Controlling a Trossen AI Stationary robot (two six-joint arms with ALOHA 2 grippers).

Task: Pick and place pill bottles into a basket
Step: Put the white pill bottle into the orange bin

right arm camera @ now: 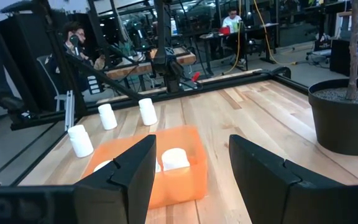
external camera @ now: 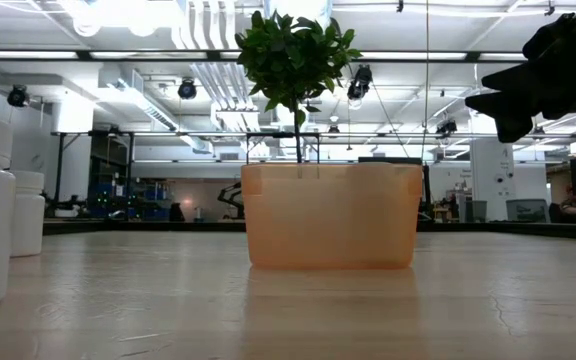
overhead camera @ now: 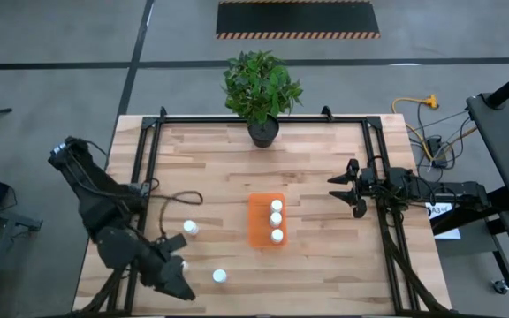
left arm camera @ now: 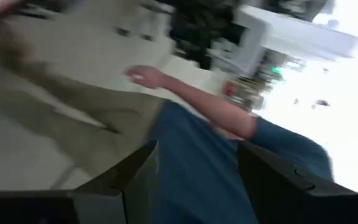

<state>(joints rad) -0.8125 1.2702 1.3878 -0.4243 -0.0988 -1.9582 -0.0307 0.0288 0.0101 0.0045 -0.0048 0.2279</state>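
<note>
- We see the orange basket near the middle of the wooden table, on the near side of the potted plant, with three pill bottles lined up inside along one long side.
- Three more white bottles stand loose on the table, well to the left of the basket: one nearest it, one further toward the front edge, and a third well below the left gripper.
- The left gripper hovers high at the front left corner, jaws apart and empty in its wrist view, which is blurred and points off the table toward a person's arm.
- The right gripper hovers right of the basket, jaws apart with nothing between them.
- Our worry: a sideways approach by the left fingers could tip that third bottle, and a toppled bottle could roll off the nearby front edge.
- A descent from a wrist not squared to the table could also clip a cap rather than straddle it.
- Only the high view gives the count and layout; the right wrist view shows a bottle inside the basket and the three loose ones beyond; the low view shows the basket's wall but hides its contents.
</note>
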